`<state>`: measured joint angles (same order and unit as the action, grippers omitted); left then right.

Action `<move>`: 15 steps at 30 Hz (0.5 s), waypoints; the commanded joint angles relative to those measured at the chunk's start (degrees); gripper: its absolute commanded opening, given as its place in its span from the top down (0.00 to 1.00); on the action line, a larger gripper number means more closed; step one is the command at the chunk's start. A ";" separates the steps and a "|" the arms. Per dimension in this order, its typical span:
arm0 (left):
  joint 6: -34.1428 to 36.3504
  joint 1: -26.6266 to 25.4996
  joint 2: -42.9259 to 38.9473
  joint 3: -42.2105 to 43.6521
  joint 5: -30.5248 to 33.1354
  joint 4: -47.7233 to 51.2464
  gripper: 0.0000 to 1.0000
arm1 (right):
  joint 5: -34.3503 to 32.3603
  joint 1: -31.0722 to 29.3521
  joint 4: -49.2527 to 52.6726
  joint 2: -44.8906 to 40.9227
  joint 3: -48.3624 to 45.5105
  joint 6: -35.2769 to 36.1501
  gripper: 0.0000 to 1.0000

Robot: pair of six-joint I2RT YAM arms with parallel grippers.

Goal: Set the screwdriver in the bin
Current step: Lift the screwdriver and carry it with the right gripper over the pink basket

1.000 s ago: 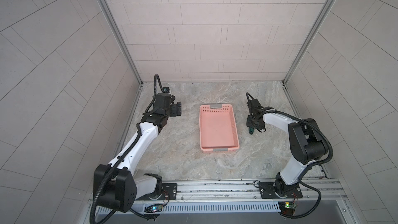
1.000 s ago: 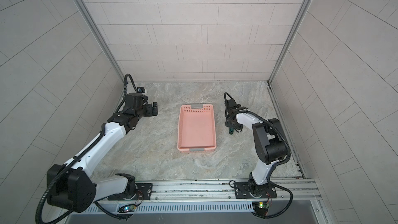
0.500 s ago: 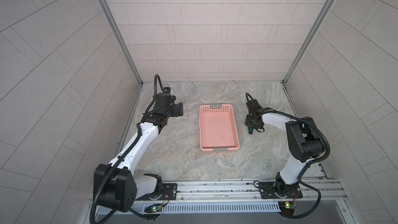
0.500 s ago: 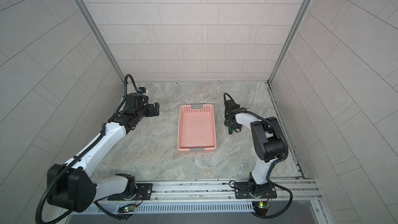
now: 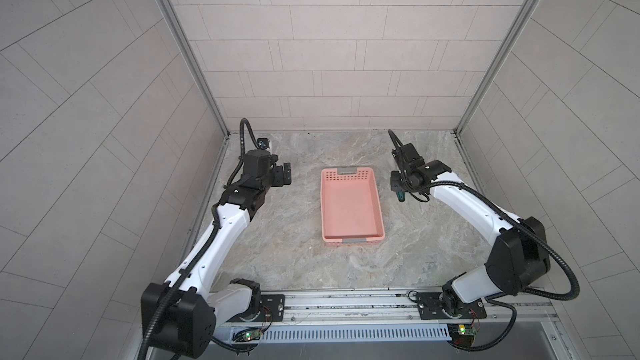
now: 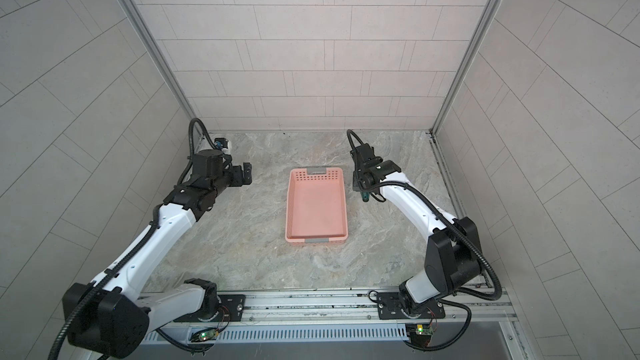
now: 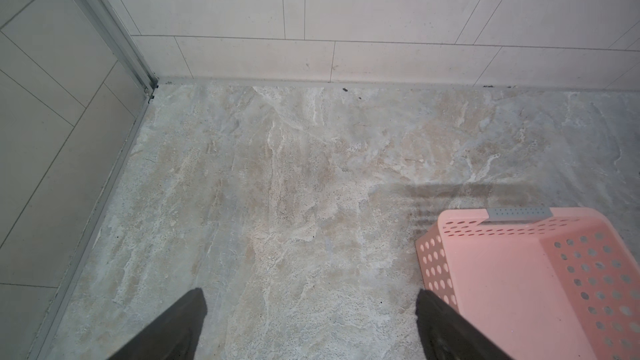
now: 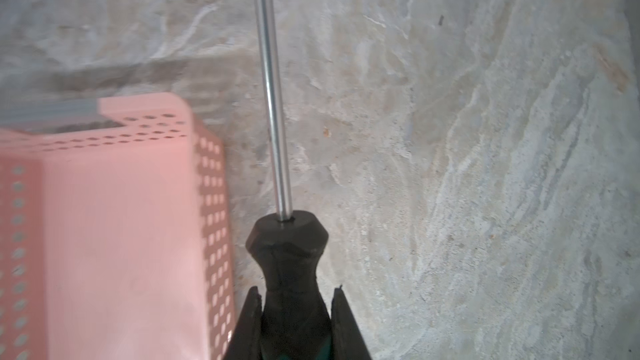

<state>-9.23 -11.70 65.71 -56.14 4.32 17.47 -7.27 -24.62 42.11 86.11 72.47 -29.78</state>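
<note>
Beside the bin (image 8: 114,244), right jaws clamp the screwdriver (image 8: 287,254).

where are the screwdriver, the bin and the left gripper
screwdriver (image 8: 289,254): right wrist view, black collar of the handle
bin (image 5: 349,209): in a top view, its bare pink floor
left gripper (image 7: 310,291): left wrist view, midway between its open fingertips

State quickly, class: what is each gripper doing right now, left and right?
Left gripper: open, holding nothing.
Right gripper: closed on the screwdriver, at its handle.
</note>
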 commanded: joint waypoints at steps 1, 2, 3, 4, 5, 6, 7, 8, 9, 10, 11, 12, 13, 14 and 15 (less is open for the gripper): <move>-2.53 1.01 -1.74 0.85 0.26 0.21 0.00 | -0.03 -6.52 2.63 2.20 1.58 -0.23 1.00; -3.03 1.49 -2.26 1.31 -0.52 0.19 0.00 | -0.22 -8.61 2.10 3.63 2.31 -0.72 1.00; -3.42 1.66 -2.77 1.65 -1.10 0.24 0.00 | -0.26 -10.23 1.37 5.18 3.03 -1.21 1.00; -3.54 1.84 -3.18 1.94 -1.40 0.32 0.00 | -0.01 -11.47 0.64 6.57 3.43 -1.53 1.00; -3.54 2.00 -3.61 2.23 -1.44 0.49 0.00 | 0.27 -12.69 -0.08 8.31 4.13 -2.05 1.00; -3.25 1.95 -4.02 2.35 -1.23 0.69 0.00 | 0.50 -13.86 -0.81 9.97 4.74 -2.44 1.00; -2.97 2.02 -4.22 2.56 -0.90 0.93 0.00 | 0.41 -14.73 -1.72 11.38 5.16 -2.68 1.00; -2.75 2.06 -4.36 2.60 -0.22 1.22 0.00 | 0.52 -15.56 -2.63 13.17 5.59 -3.05 1.00; -2.59 2.09 -4.58 2.65 0.51 1.33 0.00 | 1.25 -15.99 -3.11 14.84 6.17 -3.38 1.00; -2.39 2.13 -4.63 2.74 0.97 1.25 0.00 | 1.95 -16.38 -3.21 16.40 6.97 -3.69 1.00; -2.25 2.13 -4.76 2.96 1.39 1.16 0.00 | 2.04 -16.97 -3.40 17.93 7.54 -3.88 1.00; -2.17 2.22 -4.74 3.04 1.81 1.16 0.00 | 1.90 -17.57 -3.48 19.24 8.13 -3.98 1.00; -2.12 2.34 -4.89 3.13 2.07 1.16 0.00 | 1.84 -18.09 -3.57 20.11 8.51 -4.06 1.00; -2.14 2.30 -4.98 3.27 2.19 1.11 0.00 | 1.69 -18.58 -3.83 20.88 8.65 -3.93 1.00; -2.31 2.33 -5.06 3.43 2.23 0.99 0.00 | 1.51 -18.94 -3.77 21.64 8.86 -3.92 0.99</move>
<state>-11.11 -9.74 61.82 -53.58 5.04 17.93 -4.93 -42.46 38.94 107.37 79.55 -32.29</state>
